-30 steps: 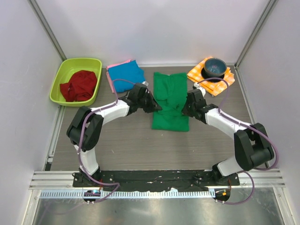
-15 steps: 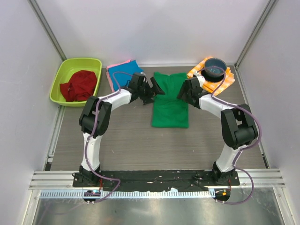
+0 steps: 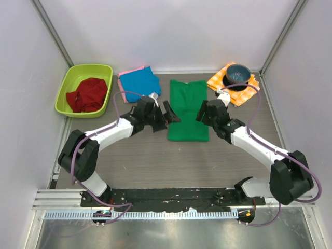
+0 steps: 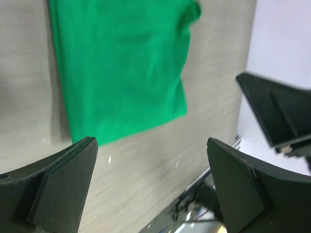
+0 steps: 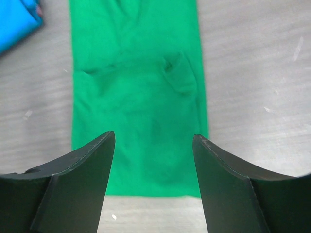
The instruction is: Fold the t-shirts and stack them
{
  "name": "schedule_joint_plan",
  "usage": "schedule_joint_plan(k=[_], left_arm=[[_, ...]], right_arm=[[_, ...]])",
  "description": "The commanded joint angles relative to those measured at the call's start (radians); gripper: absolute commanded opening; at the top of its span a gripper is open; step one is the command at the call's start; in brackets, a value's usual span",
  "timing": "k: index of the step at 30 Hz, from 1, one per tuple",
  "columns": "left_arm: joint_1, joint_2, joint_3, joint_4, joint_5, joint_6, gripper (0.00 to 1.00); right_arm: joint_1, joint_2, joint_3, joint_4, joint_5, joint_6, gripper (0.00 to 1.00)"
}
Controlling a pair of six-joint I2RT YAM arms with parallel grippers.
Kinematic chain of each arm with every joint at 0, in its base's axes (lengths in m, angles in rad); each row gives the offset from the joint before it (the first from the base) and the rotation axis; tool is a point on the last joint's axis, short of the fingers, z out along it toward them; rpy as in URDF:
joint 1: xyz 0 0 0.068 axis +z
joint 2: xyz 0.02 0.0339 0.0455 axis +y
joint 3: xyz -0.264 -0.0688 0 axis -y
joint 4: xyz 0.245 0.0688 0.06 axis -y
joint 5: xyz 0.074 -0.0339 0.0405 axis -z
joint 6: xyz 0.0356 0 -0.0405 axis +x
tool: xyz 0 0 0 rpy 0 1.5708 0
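Note:
The green t-shirt (image 3: 188,110) lies flat on the table as a long folded rectangle, and also fills the left wrist view (image 4: 116,63) and the right wrist view (image 5: 138,97). My left gripper (image 3: 169,112) hovers open at its left edge, holding nothing (image 4: 153,145). At the shirt's right edge my right gripper (image 3: 202,111) is open too, its fingers apart about halfway along it. A folded blue t-shirt (image 3: 138,81) rests on a pink one (image 3: 122,89) at the back left.
A lime green bin (image 3: 70,83) holding a red cloth (image 3: 88,94) stands at the back left. An orange-and-white checked cloth (image 3: 220,82) with a dark bowl (image 3: 238,74) on it lies at the back right. White walls enclose the table.
Both grippers were shut on the green shirt and have opened and let it go. Both have drawn back from the shirt's far part toward its middle. The shirt lies flatter.

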Motion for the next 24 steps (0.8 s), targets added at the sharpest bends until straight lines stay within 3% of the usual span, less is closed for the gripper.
schedule_joint_plan(k=[1,8,14,18,22,24], left_arm=[[-0.06,-0.035,-0.154,0.042,-0.018,-0.003,1.0],[-0.069,-0.005,-0.239,0.155,-0.051,-0.017,1.0],[-0.068,0.072,-0.242,0.23,-0.042,-0.041,1.0],[-0.06,0.117,-0.248,0.266,-0.025,-0.064,1.0],[-0.054,0.126,-0.274,0.302,-0.008,-0.073,1.0],[-0.05,0.126,-0.283,0.31,0.002,-0.073,1.0]], right_arm=[[-0.003,-0.109,-0.152,-0.074,0.008,0.055,0.71],[-0.004,-0.197,-0.27,-0.045,0.027,0.05,0.7],[-0.024,-0.165,-0.336,0.046,-0.013,0.065,0.72],[-0.056,-0.146,-0.388,0.112,-0.078,0.096,0.72],[-0.162,-0.128,-0.459,0.25,-0.299,0.13,0.71],[-0.21,-0.122,-0.47,0.305,-0.337,0.131,0.72]])
